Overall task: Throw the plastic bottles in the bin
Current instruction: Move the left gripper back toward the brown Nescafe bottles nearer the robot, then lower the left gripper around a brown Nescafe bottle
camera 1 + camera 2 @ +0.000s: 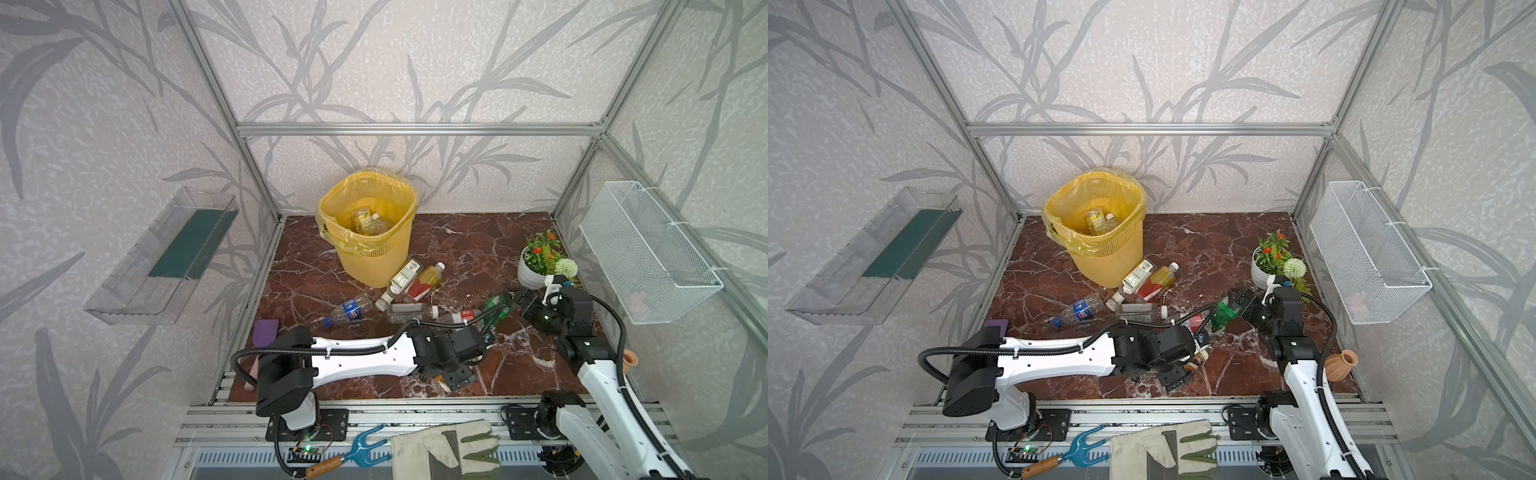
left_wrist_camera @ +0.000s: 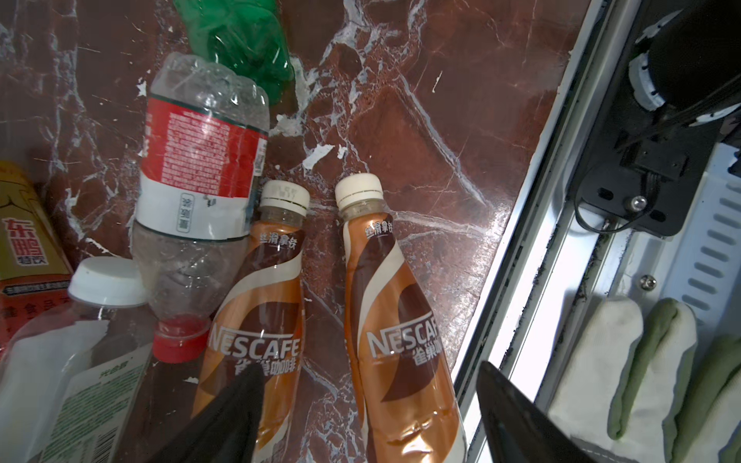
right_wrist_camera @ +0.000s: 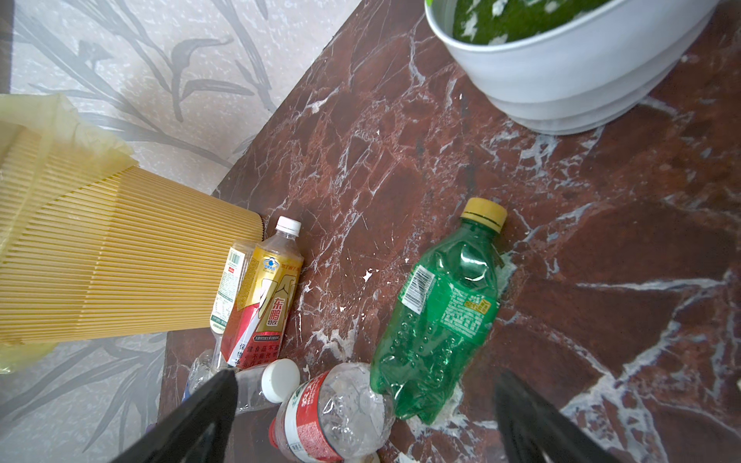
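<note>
Left claw [image 2: 369, 371]: jaws seen spread, nothing gripped. A brown-sleeved white-capped plastic coffee bottle [image 2: 397, 320] is laid between its fingers on the red marble desk [image 2: 421, 120], and a twin [image 2: 260, 320] is seen just beside.

Right claw [image 3: 367, 377]: spread wide, empty. A crumpled green plastic bottle [image 3: 441, 308] is found just ahead.

Tall yellow perforated bin [image 1: 374, 266] noted well beyond both claws.

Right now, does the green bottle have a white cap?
No, in the right wrist view the green bottle carries a yellow cap.
</note>
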`<state>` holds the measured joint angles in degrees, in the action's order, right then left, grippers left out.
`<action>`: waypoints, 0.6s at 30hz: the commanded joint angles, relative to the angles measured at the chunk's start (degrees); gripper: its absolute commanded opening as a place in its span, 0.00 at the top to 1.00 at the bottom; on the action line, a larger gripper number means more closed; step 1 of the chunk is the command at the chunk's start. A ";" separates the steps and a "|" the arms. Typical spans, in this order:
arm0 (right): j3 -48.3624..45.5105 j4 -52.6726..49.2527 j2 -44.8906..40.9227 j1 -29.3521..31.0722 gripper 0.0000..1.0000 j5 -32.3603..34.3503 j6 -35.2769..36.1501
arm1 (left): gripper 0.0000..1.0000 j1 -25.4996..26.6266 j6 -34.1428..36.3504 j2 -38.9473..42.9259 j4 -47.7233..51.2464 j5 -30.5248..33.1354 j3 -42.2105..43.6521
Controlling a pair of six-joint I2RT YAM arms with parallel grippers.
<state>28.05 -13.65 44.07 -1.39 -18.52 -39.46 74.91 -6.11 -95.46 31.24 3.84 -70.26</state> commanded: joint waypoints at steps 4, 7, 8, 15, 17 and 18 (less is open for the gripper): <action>-0.94 -0.62 -0.93 -0.46 0.01 -1.30 0.13 | 0.19 0.50 -1.31 -3.11 2.99 1.79 -3.02; -1.07 -0.89 -1.45 -0.57 0.01 -1.38 0.11 | 0.20 0.58 -1.62 -4.67 3.36 1.91 -3.56; -1.07 -1.01 -1.57 -0.63 0.01 -1.34 0.16 | 0.21 0.58 -1.73 -5.19 3.72 2.20 -3.71; -1.73 -0.53 -1.80 -0.72 0.01 -1.25 -0.44 | 0.22 0.72 -1.64 -6.82 4.59 3.63 -3.40; -1.86 -0.55 -1.80 -0.72 0.01 -1.41 -0.40 | 0.25 0.68 -1.49 -7.45 4.78 3.67 -3.61; -1.80 -0.67 -1.73 -0.79 0.01 -1.43 -0.28 | 0.26 0.76 -1.54 -7.92 5.11 3.64 -3.85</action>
<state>26.76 -14.06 42.92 -1.85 -19.16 -39.57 75.33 -7.22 -102.35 34.39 6.24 -72.77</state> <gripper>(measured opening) 0.992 0.747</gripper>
